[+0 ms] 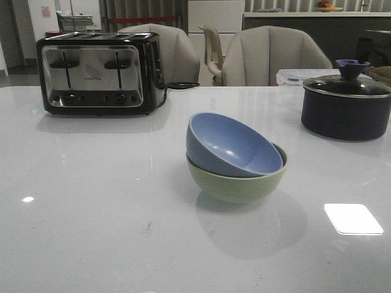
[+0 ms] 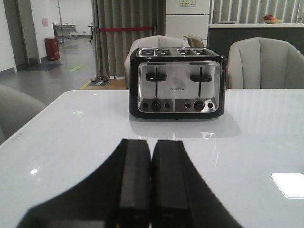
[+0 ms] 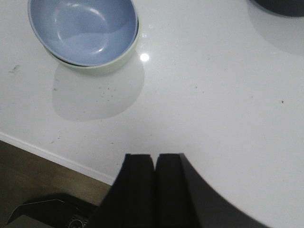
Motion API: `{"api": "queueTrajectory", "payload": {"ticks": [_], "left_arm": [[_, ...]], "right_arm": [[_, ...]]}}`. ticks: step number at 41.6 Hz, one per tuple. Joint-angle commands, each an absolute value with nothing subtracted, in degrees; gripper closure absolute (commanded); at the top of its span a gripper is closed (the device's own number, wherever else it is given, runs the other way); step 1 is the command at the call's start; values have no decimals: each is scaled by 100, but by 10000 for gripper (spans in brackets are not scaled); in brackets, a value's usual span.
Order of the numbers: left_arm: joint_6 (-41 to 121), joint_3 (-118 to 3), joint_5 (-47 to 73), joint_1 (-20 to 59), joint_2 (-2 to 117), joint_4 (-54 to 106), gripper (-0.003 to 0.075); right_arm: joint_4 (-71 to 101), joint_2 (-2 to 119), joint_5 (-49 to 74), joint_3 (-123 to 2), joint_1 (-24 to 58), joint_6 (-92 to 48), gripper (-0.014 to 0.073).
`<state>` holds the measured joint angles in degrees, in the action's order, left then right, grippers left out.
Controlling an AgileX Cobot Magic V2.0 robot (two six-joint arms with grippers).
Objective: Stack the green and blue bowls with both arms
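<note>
The dusty blue bowl [image 1: 232, 146] sits tilted inside the pale green bowl [image 1: 238, 184] at the middle of the white table. The pair also shows in the right wrist view, the blue bowl [image 3: 83, 28] nested in the green bowl [image 3: 124, 56]. My right gripper [image 3: 155, 156] is shut and empty, over the table's near edge, apart from the bowls. My left gripper [image 2: 151, 142] is shut and empty, well above the table, facing the toaster. Neither arm shows in the front view.
A black and silver toaster [image 1: 101, 73] stands at the back left, also in the left wrist view [image 2: 176, 83]. A dark navy lidded pot [image 1: 345, 104] stands at the back right. Chairs [image 1: 272, 56] stand behind the table. The table edge [image 3: 57, 159] lies near my right gripper.
</note>
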<state>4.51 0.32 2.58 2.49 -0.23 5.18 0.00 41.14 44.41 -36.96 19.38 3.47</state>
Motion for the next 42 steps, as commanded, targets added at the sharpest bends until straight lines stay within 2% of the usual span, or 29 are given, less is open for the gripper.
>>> {"api": "queueTrajectory", "payload": {"ticks": [1,8,19,27,42], "left_arm": [[407,141,-277,244,-149,572,617],[407,141,-277,244,-149,572,617],[407,141,-277,244,-149,572,617],[407,141,-277,244,-149,572,617],[407,141,-277,244,-138,572,617]], "right_arm": [[-34,4089,4106,-3840,1927,319,550],[-113,3508,3713,-3315,1701,319,550],[-229,1211,1473,-1224,607,319,550],[-224,-52,561,-119,201,319,550],[-219,-177,-226,154,197,319,550]]}}
